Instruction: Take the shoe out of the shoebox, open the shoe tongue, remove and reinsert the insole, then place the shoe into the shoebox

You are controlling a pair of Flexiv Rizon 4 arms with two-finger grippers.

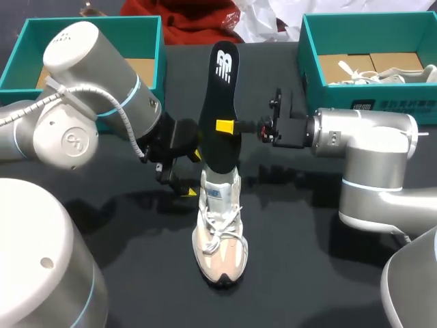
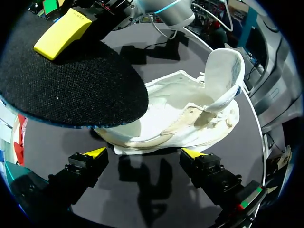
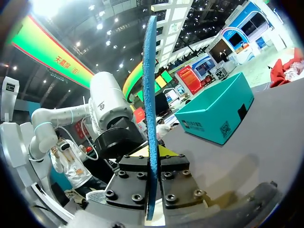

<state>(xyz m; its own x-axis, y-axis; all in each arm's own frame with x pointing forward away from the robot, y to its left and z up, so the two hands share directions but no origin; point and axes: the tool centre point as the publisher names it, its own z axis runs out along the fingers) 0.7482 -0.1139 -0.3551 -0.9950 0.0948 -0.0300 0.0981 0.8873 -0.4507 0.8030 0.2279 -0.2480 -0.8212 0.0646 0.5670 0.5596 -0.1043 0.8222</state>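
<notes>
Right arm comes in from the right, level across the bench. Your right jaws are clenched on the long black foam insole with the blue underside, gripping it about halfway along; one yellow fingertip lies flat on its black face. In the right wrist view the insole shows edge-on between the two fingers.

The insole stands nearly upright, with its lower end over the opening of the shoe. You cannot tell whether it touches the shoe there.

The white lace-up sneaker with the pinkish toe stands on its sole at the middle of the bench, outside both boxes, toe toward the near edge. In the left wrist view the sneaker has its tongue pulled up, and the insole overhangs its heel end.

Left arm comes in from the left. Your left jaws are released and spread wide just beside the sneaker's heel end, their yellow fingertips apart from it.

Teal cardboard shoebox at the far left. A second teal shoebox at the far right holds another white shoe.
</notes>
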